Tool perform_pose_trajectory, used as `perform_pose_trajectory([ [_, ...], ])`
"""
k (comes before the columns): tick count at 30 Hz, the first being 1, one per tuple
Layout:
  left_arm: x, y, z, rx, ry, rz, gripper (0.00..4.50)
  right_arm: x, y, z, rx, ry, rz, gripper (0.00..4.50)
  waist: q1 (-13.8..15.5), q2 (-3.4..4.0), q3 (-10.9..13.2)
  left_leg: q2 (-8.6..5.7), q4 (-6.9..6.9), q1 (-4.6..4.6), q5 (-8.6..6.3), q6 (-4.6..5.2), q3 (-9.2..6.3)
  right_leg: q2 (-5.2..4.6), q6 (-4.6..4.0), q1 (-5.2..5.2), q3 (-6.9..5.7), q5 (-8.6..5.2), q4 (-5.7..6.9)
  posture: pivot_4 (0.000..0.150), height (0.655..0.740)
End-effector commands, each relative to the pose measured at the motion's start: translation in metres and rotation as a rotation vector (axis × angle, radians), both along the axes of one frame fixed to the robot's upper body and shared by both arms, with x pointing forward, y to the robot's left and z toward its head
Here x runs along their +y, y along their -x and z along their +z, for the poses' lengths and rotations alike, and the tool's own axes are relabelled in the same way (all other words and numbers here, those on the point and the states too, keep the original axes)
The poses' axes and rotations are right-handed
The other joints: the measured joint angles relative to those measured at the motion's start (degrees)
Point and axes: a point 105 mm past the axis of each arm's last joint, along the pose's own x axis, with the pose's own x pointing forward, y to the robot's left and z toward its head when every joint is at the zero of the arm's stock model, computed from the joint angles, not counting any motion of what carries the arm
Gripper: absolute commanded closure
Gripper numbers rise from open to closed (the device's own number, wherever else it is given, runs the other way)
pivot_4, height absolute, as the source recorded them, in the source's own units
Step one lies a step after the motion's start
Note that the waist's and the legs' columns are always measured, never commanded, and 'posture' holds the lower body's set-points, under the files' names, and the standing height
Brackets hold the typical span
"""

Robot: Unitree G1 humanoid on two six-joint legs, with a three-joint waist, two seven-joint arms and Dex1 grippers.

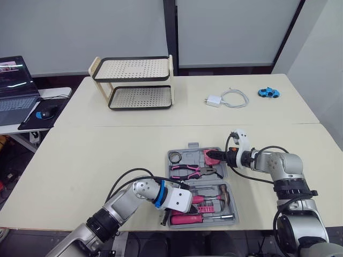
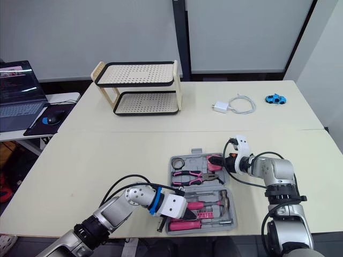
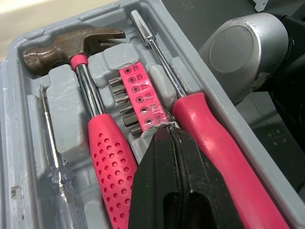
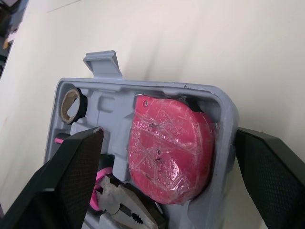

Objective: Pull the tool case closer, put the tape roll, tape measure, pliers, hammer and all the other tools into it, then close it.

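Tool case (image 4: pixel 225 114): lies open and flat on the table (image 1: pixel 107 160), near the front edge, between my two arms.
Far half of case: tape roll (image 4: pixel 81 106) in the corner pocket on my left; pink tape measure (image 4: pixel 169 150) in the pocket on my right, wrapped in clear film; pliers (image 1: pixel 188 172) lying across the slot just nearer me.
Near half of case: hammer (image 3: pixel 88 95) with its pink grip seated in its recess; a pink strip of bits (image 3: pixel 140 95) beside it; a long pink-handled driver (image 3: pixel 214 143) against the outer wall; a thin clear-handled screwdriver (image 3: pixel 47 133) on the hammer's other side.
Left gripper (image 3: pixel 169 131): my fingers are pressed together, tips down at the near end of the bit strip (whether they nip its edge, I cannot tell).
Right gripper (image 1: pixel 215 156): my fingers are spread wide at the tape-measure end of the case, one over the pliers side, the other outside the case wall; they hold nothing.
Far side of table: a two-tier perforated rack (image 1: pixel 136 80), a white charger with cable (image 1: pixel 228 99), a blue toy car (image 1: pixel 268 92).
Side desk to my left: laptop (image 1: pixel 16 85) and mouse (image 1: pixel 48 112).
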Motion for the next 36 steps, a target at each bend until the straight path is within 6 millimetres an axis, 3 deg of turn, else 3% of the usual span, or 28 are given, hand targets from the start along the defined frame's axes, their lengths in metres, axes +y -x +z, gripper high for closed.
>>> perform_pose_trajectory([
  [1,0.038,-0.002,-0.046,0.089,-0.217,0.118,4.5,0.021,0.007,0.019,-0.096,-0.096,0.12,0.04,0.0,0.0,-0.01,0.01,0.0,0.0,0.0,0.0,0.0,0.0,0.0,0.0,0.0,0.0,0.0,0.15,0.74],
  [13,0.04,0.003,-0.043,0.093,-0.218,0.109,4.5,0.024,0.016,0.038,-0.317,-0.086,0.206,0.04,-0.08,0.02,-0.03,0.06,-0.05,0.02,0.0,0.0,0.02,0.07,0.0,-0.02,0.03,0.0,-0.01,0.15,0.74],
  [24,0.042,0.006,-0.042,0.096,-0.21,0.114,4.5,0.027,0.038,0.051,-0.434,-0.031,0.319,0.04,-0.61,0.01,-0.02,0.16,-0.09,0.01,-0.01,0.0,0.02,0.12,-0.01,-0.06,0.01,-0.01,-0.02,0.15,0.74],
  [36,0.045,-0.002,-0.009,0.138,-0.088,0.224,4.5,0.02,0.06,0.059,-0.555,0.07,0.395,0.04,-1.12,-0.11,0.08,0.25,-0.18,-0.05,-0.01,0.01,0.0,0.21,-0.07,-0.16,-0.03,-0.05,-0.03,0.15,0.74],
])
